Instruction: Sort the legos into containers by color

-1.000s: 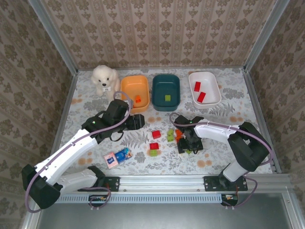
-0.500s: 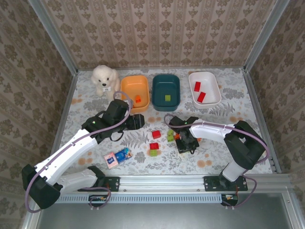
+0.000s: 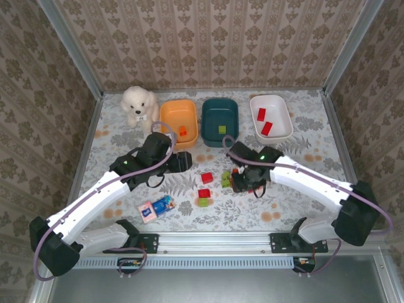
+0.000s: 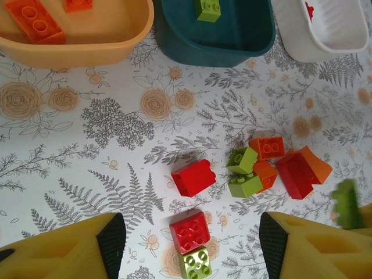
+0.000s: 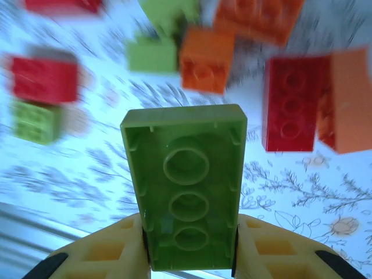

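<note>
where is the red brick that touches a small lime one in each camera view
top external: red brick just below the picture's centre.
left wrist: red brick at bottom centre, studs up.
right wrist: red brick at the left edge, blurred, up and left of the gripped long lime brick.
shared landmark: the small lime brick touching it, directly below it in all three views.

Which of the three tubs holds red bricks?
The white tub, rightmost; the orange tub holds orange bricks, the teal tub a green brick.

White arms [image 3: 95, 194], black joints, seemingly yellow pincers [image 4: 192, 241]
</note>
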Available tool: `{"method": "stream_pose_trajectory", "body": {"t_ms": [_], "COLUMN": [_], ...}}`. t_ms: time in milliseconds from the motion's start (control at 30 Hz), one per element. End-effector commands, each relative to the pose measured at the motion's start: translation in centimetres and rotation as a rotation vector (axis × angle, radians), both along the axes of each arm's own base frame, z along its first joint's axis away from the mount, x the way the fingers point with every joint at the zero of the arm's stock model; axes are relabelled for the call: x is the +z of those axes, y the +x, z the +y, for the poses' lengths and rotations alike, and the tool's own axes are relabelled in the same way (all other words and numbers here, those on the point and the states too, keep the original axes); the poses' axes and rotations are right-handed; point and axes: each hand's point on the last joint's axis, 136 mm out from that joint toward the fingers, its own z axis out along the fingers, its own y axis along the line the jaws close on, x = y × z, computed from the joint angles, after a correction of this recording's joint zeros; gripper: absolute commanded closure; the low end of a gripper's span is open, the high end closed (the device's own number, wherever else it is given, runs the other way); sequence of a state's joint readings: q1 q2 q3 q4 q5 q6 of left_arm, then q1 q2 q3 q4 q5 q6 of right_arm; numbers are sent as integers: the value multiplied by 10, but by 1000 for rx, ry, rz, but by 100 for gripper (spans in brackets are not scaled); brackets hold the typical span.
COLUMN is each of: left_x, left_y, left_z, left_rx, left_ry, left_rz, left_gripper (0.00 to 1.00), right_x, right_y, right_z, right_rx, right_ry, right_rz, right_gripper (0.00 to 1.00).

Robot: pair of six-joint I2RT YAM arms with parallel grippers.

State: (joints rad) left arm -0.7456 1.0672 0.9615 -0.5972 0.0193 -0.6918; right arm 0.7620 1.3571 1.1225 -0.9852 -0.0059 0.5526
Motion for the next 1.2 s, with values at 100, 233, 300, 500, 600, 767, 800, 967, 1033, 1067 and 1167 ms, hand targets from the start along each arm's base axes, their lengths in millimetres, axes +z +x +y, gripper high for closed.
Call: {"method": "stream_pose_trajectory", "body": {"t_ms": [100,233,300,500,600,767,800,967,1033,1067,1167], "left_x": [42,51,53,57,57,58,58,57,57,56,56], "left_y": [25,39,43,35,30,27,27,28,30,30,31], "left_z": [-5,2,6,17,25,32,32,31,31,31,30], "left_rx": [58,90,102,121,133,150,150,159,164,165,166], "left_ry": [-85,-95,-97,-94,-85,-82,-81,-84,-86,-88,-89], "left_rz": [-67,-80,-84,-83,-80,-79,-79,-71,-70,-70,-68], "left_gripper": [34,34,34,34,34,34,34,34,34,34,34], "right_x": [51,53,46,15,-10,-43,-50,-75,-81,-82,-73], "right_y": [77,144,176,233,252,269,270,274,275,275,279], "right_z": [20,46,57,80,81,93,96,93,89,88,86], "right_rx": [-55,-61,-67,-30,-59,-74,-75,-122,-137,-141,-139], "right_ry": [80,123,151,205,229,299,308,312,309,311,320], "right_rz": [-93,-131,-122,-94,-49,33,48,103,114,117,96], "right_gripper": [70,71,71,70,70,69,69,67,62,59,45]}}
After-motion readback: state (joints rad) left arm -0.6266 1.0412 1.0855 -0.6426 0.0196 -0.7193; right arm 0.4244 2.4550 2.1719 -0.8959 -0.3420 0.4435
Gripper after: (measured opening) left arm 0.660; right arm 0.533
